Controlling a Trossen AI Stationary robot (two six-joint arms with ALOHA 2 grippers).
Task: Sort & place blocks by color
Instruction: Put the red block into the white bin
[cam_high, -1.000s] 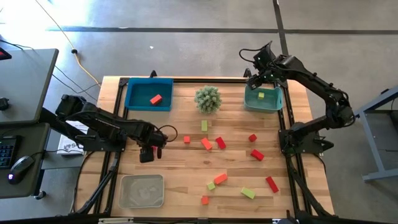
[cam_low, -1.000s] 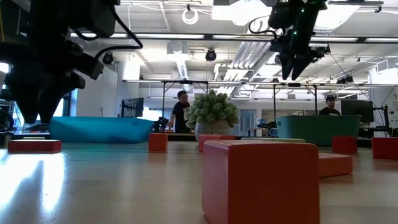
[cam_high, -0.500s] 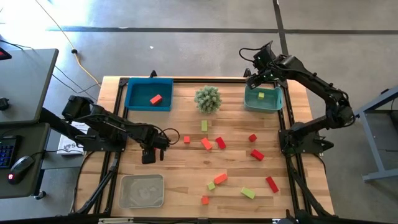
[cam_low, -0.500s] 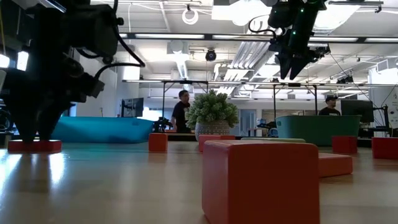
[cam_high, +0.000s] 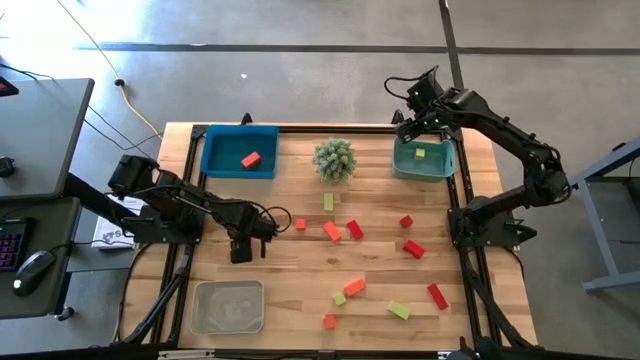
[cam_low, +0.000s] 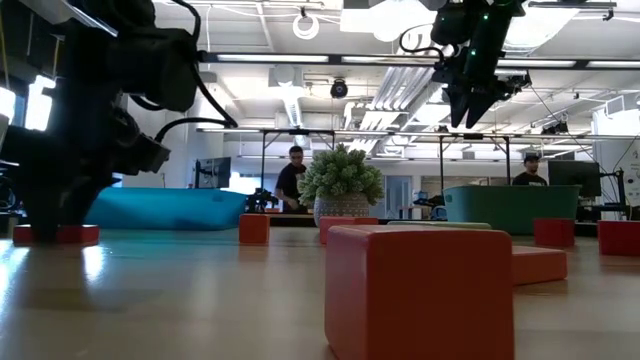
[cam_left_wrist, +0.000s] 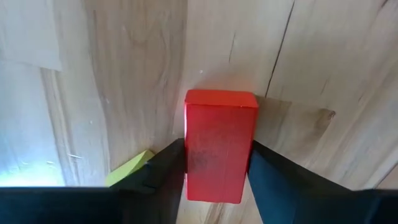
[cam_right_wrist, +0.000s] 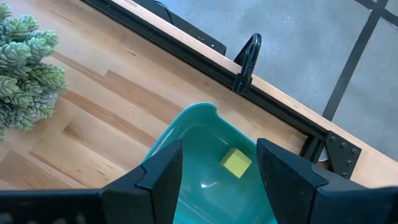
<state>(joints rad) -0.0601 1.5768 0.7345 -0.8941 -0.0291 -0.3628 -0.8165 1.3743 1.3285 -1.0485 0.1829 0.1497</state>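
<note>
Left wrist view: left end effector (cam_left_wrist: 214, 171) straddles a red block (cam_left_wrist: 219, 151) lying flat on the tabletop (cam_left_wrist: 124, 74), fingers (cam_left_wrist: 163, 169) against both long sides, so pinching it or about to. High view hides that block under the end effector (cam_high: 240, 245), near the tabletop's 9 o'clock edge.

Risks: block looks slightly off-centre between the fingers, so it may twist or slip on lift. A yellow-green block (cam_left_wrist: 127, 169) sits just beside one finger and could get nudged.

Right end effector (cam_high: 412, 128) hangs above the teal bin (cam_high: 420, 162) at 1 o'clock, jaws spread, holding nothing. One yellow-green block (cam_right_wrist: 236, 163) lies inside the bin.

Only the wrist view shows finger contact. Only the high view shows the layout: blue bin (cam_high: 238, 150) at 11 o'clock with one red block (cam_high: 250, 159), loose blocks (cam_high: 352, 230) scattered mid-tabletop toward 5 o'clock
</note>
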